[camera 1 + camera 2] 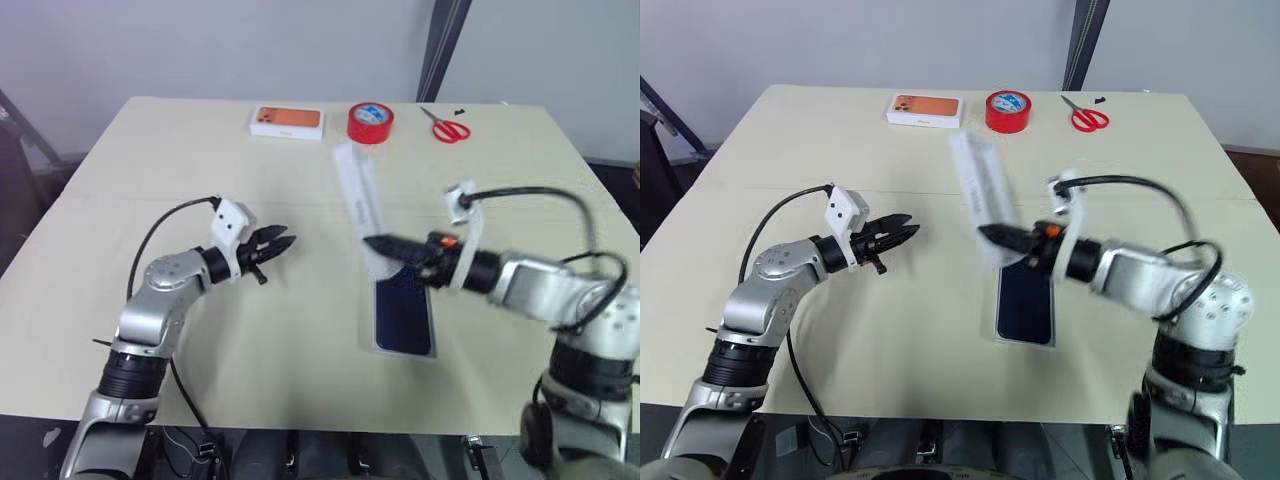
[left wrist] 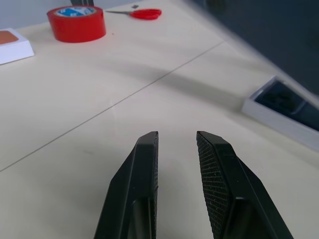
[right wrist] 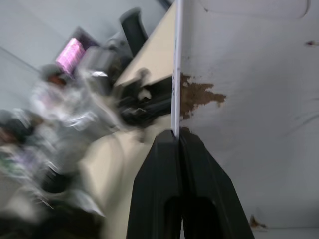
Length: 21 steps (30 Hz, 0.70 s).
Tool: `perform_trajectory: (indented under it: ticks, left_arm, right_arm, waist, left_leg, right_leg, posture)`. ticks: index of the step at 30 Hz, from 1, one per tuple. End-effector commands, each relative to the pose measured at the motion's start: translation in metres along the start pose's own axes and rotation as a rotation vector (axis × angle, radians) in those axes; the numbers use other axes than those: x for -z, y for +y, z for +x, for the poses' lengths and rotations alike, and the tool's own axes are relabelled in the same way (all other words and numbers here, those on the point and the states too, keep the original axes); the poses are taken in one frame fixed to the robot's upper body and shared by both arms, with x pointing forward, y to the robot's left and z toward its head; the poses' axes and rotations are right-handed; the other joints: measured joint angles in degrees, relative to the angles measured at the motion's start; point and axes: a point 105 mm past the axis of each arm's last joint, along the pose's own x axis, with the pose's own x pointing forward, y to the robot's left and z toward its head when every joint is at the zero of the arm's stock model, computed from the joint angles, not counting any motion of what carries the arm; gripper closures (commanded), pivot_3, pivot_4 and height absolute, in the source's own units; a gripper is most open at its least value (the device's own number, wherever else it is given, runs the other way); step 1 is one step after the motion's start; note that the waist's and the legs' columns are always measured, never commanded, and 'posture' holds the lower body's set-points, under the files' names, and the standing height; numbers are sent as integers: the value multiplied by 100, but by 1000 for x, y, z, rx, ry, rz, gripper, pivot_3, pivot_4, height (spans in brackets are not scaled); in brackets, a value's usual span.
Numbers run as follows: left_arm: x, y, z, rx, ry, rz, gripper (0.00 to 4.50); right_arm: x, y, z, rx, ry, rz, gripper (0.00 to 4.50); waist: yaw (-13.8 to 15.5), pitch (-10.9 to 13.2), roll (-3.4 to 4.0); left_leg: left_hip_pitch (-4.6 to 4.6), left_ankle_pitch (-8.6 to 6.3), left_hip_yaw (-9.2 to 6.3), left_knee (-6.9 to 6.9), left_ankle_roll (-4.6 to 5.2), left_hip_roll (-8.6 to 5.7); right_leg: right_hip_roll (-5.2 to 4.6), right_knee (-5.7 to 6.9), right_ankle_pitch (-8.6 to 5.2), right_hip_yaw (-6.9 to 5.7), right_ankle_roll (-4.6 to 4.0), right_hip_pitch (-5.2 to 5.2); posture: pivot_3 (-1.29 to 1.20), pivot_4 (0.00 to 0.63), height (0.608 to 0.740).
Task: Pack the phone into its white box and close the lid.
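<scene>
The dark navy phone [image 1: 404, 312] lies flat in the shallow white box [image 1: 368, 322], right of the table's middle. The box's white lid [image 1: 357, 190] stands raised and tilted above the box's far end. My right gripper [image 1: 372, 243] is shut on the lid's lower edge; in the right wrist view its fingers [image 3: 159, 164] pinch the thin edge of the lid [image 3: 239, 99]. My left gripper [image 1: 285, 240] hovers over bare table to the left of the box, pointing toward it, open with a narrow gap and nothing between its fingers [image 2: 144, 169].
Along the table's far edge sit a white box printed with an orange phone [image 1: 288, 121], a red tape roll [image 1: 370, 122] and red scissors [image 1: 450, 128]. A seam line crosses the tabletop [image 1: 150, 200].
</scene>
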Motion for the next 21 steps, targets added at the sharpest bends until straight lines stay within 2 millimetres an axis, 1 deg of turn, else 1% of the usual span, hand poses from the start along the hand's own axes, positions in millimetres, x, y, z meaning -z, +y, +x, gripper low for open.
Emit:
perform_trajectory:
  ticks: [1,3,5,6,8,9,11,13,14,15,17,19,21]
  left_arm:
    - [-14,-8,8,39,-37,71,3228]
    - [-13,-19,12,78,-33,73,3228]
    - [-12,-28,15,109,-32,68,3228]
    - [-11,-33,17,126,-33,63,3228]
    - [-10,-43,22,160,-30,60,3228]
    - [-9,-48,25,177,-30,56,3228]
    - [-9,-59,31,212,-30,49,3228]
    - [-9,-67,37,243,-35,52,3228]
    - [-10,-72,41,260,-37,53,3228]
    - [-12,-77,45,277,-41,53,3228]
    - [-14,-84,51,306,-48,53,3228]
    - [-17,-96,59,347,-54,58,3228]
    - [-18,-105,66,374,-58,55,3228]
  right_arm:
    - [12,19,12,33,-101,172,4491]
    - [26,9,13,146,-128,309,4491]
    - [32,3,11,212,-139,362,4491]
    - [32,1,9,237,-140,365,4217]
    - [28,-3,7,261,-152,353,3516]
    - [23,-3,6,260,-157,329,3048]
    - [10,-6,1,253,-146,218,2094]
    - [-3,-10,-7,263,-85,48,958]
    - [-13,-15,-14,286,-47,-38,485]
    - [-22,-20,-23,321,-4,-116,485]
    - [-37,-27,-37,391,56,-211,485]
    - [-51,-40,-51,490,99,-320,485]
    - [-60,-51,-62,577,145,-438,485]
  waist:
    - [-64,-1,1]
    - [-74,-2,2]
    - [-73,-2,2]
    - [-75,-2,2]
    - [-76,-2,2]
    - [-75,-2,2]
    - [-74,-2,3]
    - [-65,-1,4]
    - [-57,-1,3]
    - [-47,-1,3]
    - [-29,0,4]
    - [-36,0,4]
    - [-31,0,4]
  left_leg:
    - [0,-1,2,1,3,0]
    - [5,-1,0,1,4,2]
    - [5,-1,-2,1,5,2]
    - [5,-2,-1,1,6,1]
    - [5,-2,1,2,6,1]
    - [6,-2,0,2,6,3]
    - [6,-2,0,2,6,4]
    - [6,-2,1,4,7,3]
    - [6,-3,4,4,9,3]
    - [6,-4,0,5,11,3]
    - [4,-6,1,4,14,3]
    - [3,-7,1,3,16,5]
    - [2,-7,3,4,17,8]
  right_leg:
    - [1,1,0,1,0,-1]
    - [4,5,0,2,1,2]
    - [4,6,0,2,1,2]
    - [3,5,0,2,2,2]
    - [4,5,0,4,1,2]
    - [6,6,0,3,1,1]
    - [7,6,0,3,1,1]
    - [7,4,0,3,1,3]
    - [6,4,-1,4,1,4]
    - [7,2,-1,2,0,6]
    - [7,0,-1,1,0,4]
    - [9,-5,-1,1,0,5]
    - [13,-5,-1,2,0,5]
  posture:
    - [0,150,719]
    - [0,150,719]
    - [0,150,719]
    - [0,150,719]
    - [0,150,719]
    - [0,150,719]
    - [0,150,719]
    - [0,150,719]
    - [0,150,719]
    - [0,150,719]
    - [0,150,719]
    - [0,150,719]
    - [0,150,719]
